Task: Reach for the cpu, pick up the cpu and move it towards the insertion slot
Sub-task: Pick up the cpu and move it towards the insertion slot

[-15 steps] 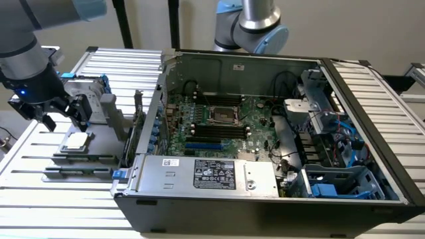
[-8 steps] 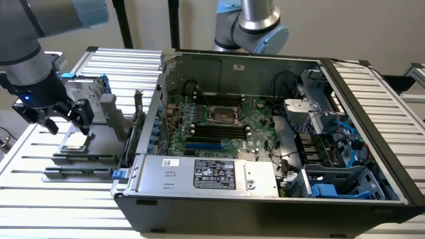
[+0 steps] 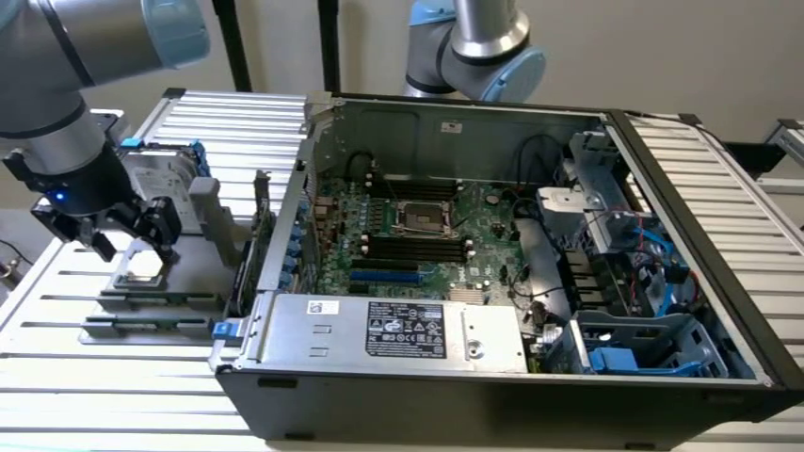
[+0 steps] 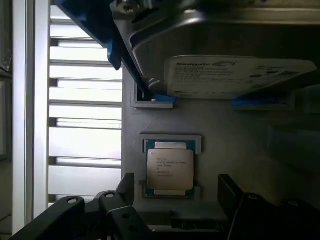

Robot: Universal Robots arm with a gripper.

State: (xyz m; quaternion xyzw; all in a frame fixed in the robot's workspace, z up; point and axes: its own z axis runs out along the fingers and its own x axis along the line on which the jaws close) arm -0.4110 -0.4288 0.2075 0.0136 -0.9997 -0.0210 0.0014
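Exterior view: gripper (image 3: 130, 247) spread wide, low above cpu (image 3: 141, 268) in grey holder (image 3: 176, 282) on slatted aluminium table (image 3: 75, 377). Insertion slot (image 3: 421, 218) well apart, inside open computer case (image 3: 503, 405). Pale wall (image 3: 653, 47) behind.
Wrist view: cpu (image 4: 170, 167) between parted fingers (image 4: 126, 186), not gripped. Seagate hard drive (image 4: 240, 75) near.

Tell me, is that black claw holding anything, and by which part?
Nothing is held. The black gripper is open above the small square silver-topped cpu, its fingers clear of the chip's sides.
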